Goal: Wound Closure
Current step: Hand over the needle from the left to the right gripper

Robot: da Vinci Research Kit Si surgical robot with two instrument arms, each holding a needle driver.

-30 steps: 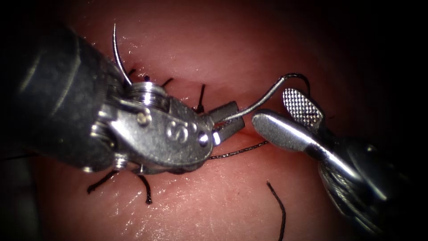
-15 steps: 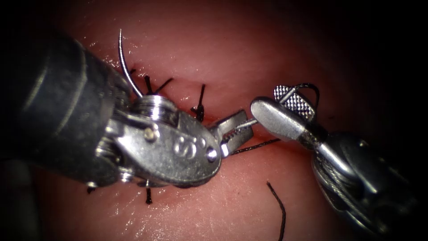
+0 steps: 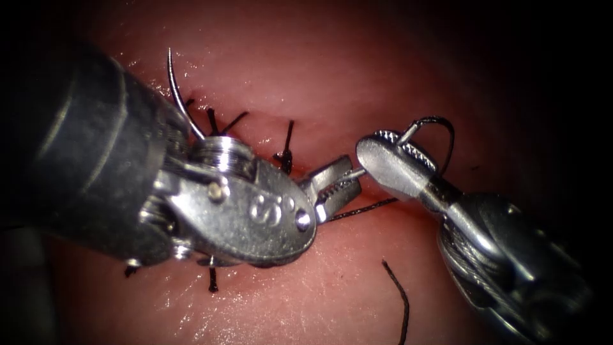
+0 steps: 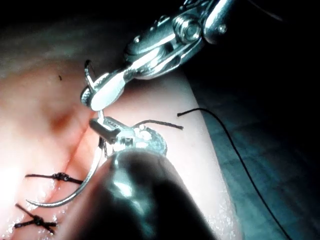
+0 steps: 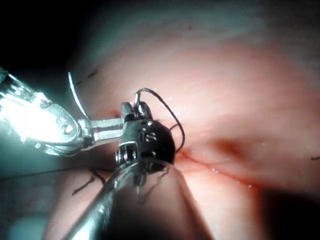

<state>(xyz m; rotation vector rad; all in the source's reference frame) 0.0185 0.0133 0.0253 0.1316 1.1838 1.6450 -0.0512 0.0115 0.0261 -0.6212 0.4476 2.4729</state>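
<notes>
Steel needle (image 3: 182, 105) clear of tissue (image 3: 332, 64): left tool (image 3: 337, 185) clamps mid-curve, right tool (image 3: 399, 156) clamps tail.

The curved steel needle (image 3: 182, 105) hangs clear of the tissue (image 3: 332, 51), its sharp tip up over the tissue's far left part, its swaged end at the right. The dark thread (image 3: 440, 128) loops off that end, and another strand, probably the same thread, runs along the cut (image 3: 357, 211). Knotted stitches (image 3: 285, 153) cross the cut's left stretch.

Endoscope looks down close; both wrist views share the needle (image 3: 181, 102).
</notes>
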